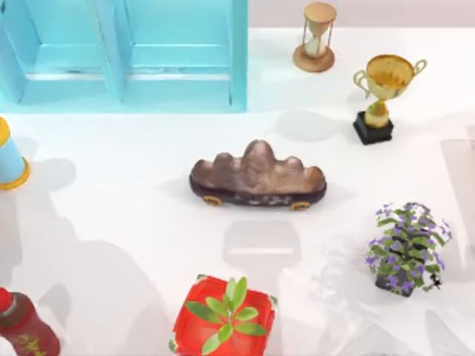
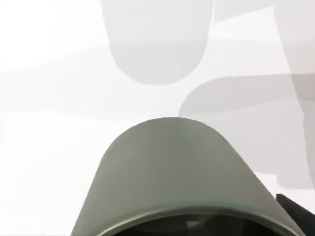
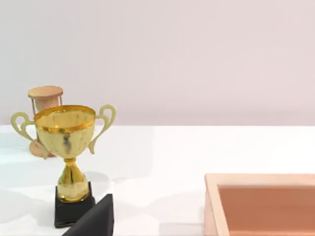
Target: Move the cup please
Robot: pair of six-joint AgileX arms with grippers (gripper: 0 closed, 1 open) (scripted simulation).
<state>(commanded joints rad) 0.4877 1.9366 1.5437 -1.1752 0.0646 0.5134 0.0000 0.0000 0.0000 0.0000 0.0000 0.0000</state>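
Small olive-grey cylindrical cup [image 2: 172, 177] sits close under the left wrist camera, rim toward the lens; finger state of the left gripper cannot be told.

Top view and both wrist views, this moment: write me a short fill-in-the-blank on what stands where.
1. In the left wrist view, the close grey-green object is the ____.
2. The trophy stands on a ____ base.
3. The hourglass stands at the table's far ____ side in the top view.
4. The red pot holds a ____ plant.

Missing words: cup; black; right; green
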